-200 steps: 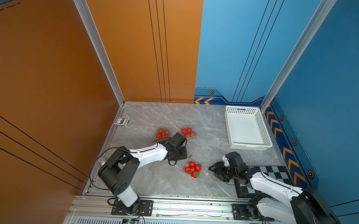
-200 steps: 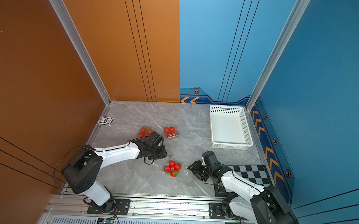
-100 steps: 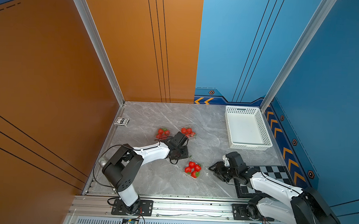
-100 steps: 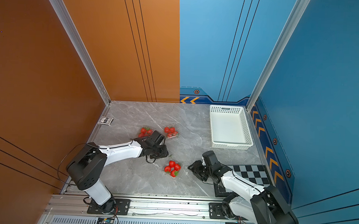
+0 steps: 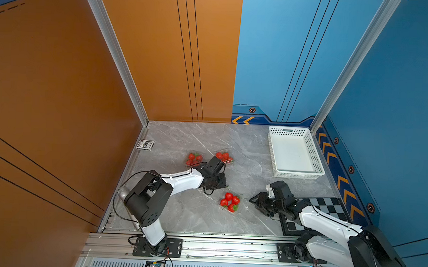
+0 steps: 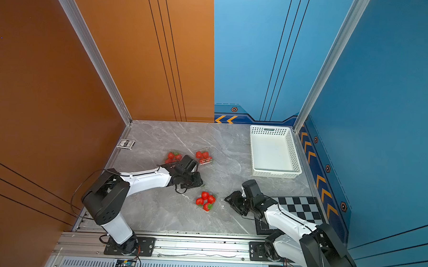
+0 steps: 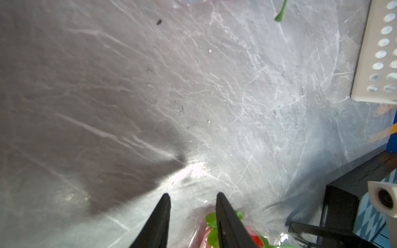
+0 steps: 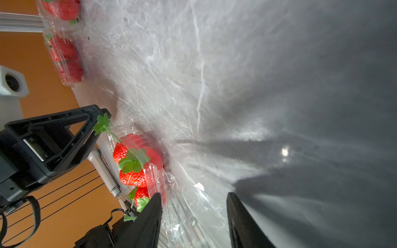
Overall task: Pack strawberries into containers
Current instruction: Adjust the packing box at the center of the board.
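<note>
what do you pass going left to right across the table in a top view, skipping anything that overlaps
playing-card box → far-left clamshell of strawberries → nearest clamshell of strawberries → right gripper → white perforated basket

Both top views high overhead, wrist views close, grazing tabletop [image 7: 236, 85]

Strawberries [image 5: 229, 196] are bright red with green caps, inside clear containers [image 8: 123, 131]. The table [image 5: 190, 138] is grey marble with white veins. The basket [image 5: 312, 153] is white and dotted with holes. Near it lies a black-and-white checked mat [image 5: 329, 206]. Orange chevrons [image 5: 330, 157] line the blue wall [image 5: 394, 122] beside it. The far wall [image 5: 60, 95] is orange on the left and blue on the right.
</note>
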